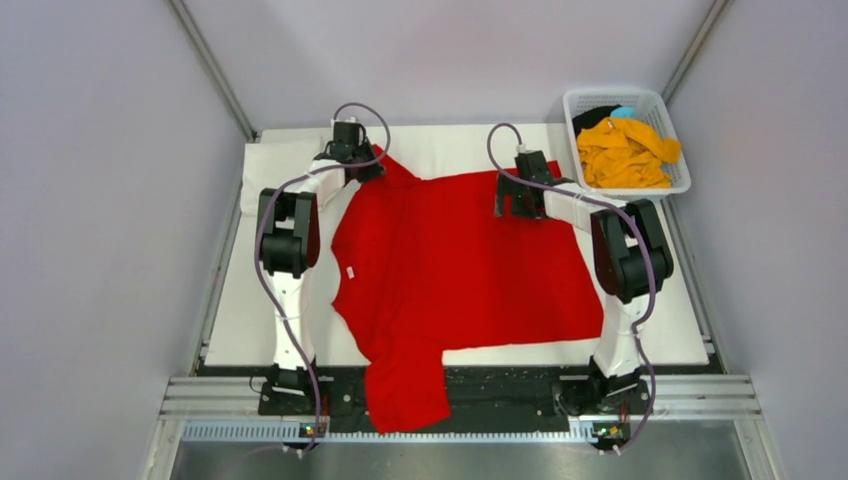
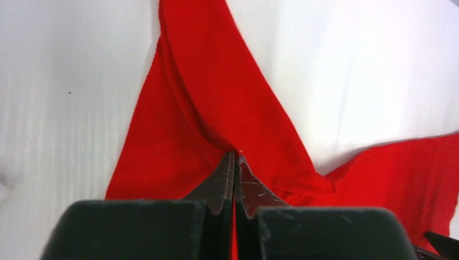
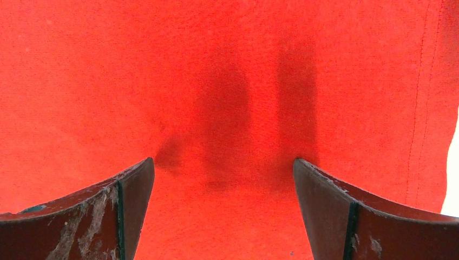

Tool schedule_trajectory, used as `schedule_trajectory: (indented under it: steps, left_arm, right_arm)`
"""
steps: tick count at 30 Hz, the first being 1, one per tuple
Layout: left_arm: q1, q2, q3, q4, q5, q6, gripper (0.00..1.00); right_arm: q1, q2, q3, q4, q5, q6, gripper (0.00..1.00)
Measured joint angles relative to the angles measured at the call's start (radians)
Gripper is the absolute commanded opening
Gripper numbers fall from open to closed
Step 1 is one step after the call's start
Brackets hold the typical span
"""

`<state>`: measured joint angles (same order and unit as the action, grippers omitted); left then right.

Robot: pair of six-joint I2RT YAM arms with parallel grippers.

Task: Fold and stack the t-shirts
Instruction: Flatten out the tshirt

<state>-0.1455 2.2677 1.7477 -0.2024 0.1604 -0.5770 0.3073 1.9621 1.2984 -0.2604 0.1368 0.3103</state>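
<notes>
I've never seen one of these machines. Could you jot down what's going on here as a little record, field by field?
Shirt being worked: red t-shirt, spread on the white table
Left arm: left gripper shut, pinching the shirt's far sleeve
Right arm: right gripper open over the shirt near its far edge, holding nothing
Overhang: near sleeve lies past the table's near edge
Waiting pile: basket at the far right corner, holding an orange-yellow shirt and some black cloth
Stack: a folded white shirt at the table's far left corner

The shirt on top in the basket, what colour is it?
That shirt is orange-yellow; the top external view shows it best.
</notes>
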Motion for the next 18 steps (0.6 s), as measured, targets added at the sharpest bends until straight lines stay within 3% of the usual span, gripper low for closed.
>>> schedule_trajectory:
  steps: [11,18]
  left_arm:
    - [0.0,0.011,0.031,0.029,0.046,-0.031,0.0]
    - [-0.016,0.212,0.357,0.116,0.116,-0.096,0.0]
  right_arm:
    - [0.0,0.006,0.007,0.002,0.015,-0.004,0.97]
    - [0.0,0.006,0.007,0.002,0.019,-0.004,0.96]
